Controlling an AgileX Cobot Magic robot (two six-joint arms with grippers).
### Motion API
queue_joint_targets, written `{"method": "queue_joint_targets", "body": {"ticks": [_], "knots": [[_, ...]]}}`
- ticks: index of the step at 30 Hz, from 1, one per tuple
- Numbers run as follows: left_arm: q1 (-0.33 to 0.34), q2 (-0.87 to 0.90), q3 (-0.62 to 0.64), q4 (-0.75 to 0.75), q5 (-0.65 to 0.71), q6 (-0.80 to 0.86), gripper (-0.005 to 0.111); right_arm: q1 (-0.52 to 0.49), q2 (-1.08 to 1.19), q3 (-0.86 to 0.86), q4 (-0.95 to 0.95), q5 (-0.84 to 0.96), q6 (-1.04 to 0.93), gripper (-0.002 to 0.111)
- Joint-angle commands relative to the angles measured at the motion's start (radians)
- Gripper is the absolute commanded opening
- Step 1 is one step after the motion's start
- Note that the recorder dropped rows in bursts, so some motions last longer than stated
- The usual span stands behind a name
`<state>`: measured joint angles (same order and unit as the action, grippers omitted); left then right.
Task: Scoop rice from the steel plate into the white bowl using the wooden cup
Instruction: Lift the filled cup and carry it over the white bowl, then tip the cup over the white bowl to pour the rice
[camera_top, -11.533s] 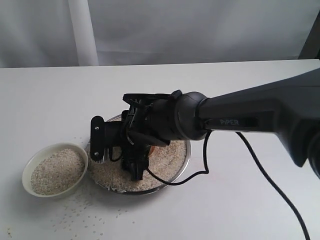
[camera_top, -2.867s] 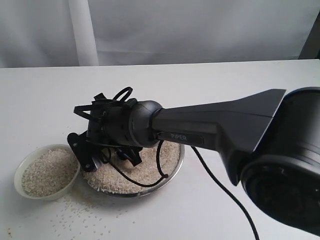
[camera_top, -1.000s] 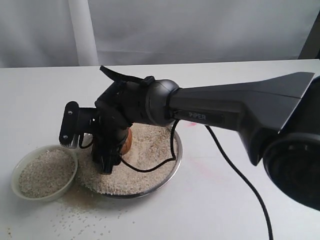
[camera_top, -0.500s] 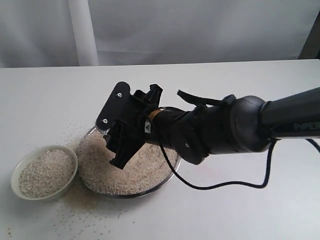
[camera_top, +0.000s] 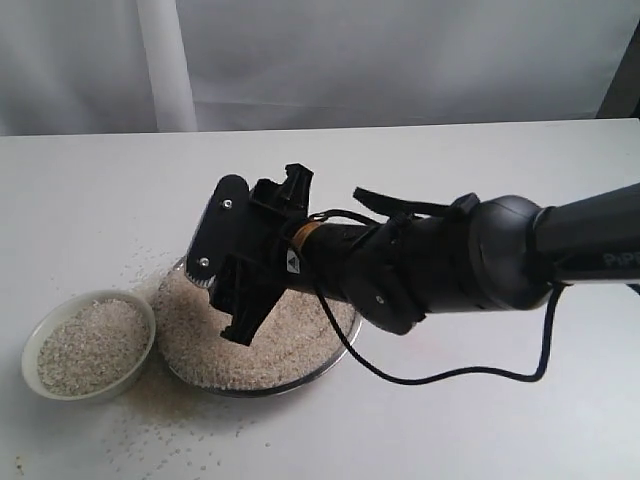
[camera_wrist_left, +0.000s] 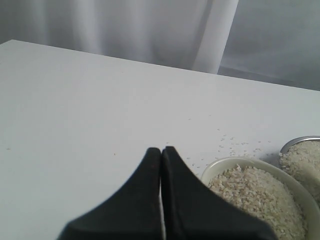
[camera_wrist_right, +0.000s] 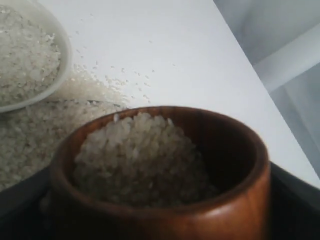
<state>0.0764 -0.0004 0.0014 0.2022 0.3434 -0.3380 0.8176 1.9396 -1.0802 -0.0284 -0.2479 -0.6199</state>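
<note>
Wrist view, right: wooden cup (camera_wrist_right: 225, 210) clamped between jaws of right gripper (camera_top: 228, 285), rice (camera_wrist_right: 140, 160) heaped inside; white bowl (camera_wrist_right: 55, 80) nearby, filled.
Exterior: right gripper above steel plate (camera_top: 300, 372); rice piled on steel plate; white bowl just beside it; stray rice on table (camera_top: 500, 420).
Left wrist: left gripper (camera_wrist_left: 161, 160) fingers pressed together, near white bowl.
</note>
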Motion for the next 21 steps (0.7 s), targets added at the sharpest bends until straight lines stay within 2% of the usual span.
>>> {"method": "queue_joint_targets", "body": {"ticks": [1, 9, 15, 21], "knots": [[-0.006, 0.000, -0.001, -0.006, -0.006, -0.002, 0.000, 0.014, -0.014, -0.126, -0.061, 0.177, -0.023, 0.000], [-0.006, 0.000, -0.001, -0.006, -0.006, -0.002, 0.000, 0.097, 0.006, -0.335, -0.205, 0.310, -0.056, 0.000], [-0.006, 0.000, -0.001, -0.006, -0.006, -0.002, 0.000, 0.164, 0.117, -0.512, -0.366, 0.448, -0.056, 0.000], [-0.006, 0.000, -0.001, -0.006, -0.006, -0.002, 0.000, 0.204, 0.219, -0.600, -0.447, 0.466, -0.056, 0.000]]}}
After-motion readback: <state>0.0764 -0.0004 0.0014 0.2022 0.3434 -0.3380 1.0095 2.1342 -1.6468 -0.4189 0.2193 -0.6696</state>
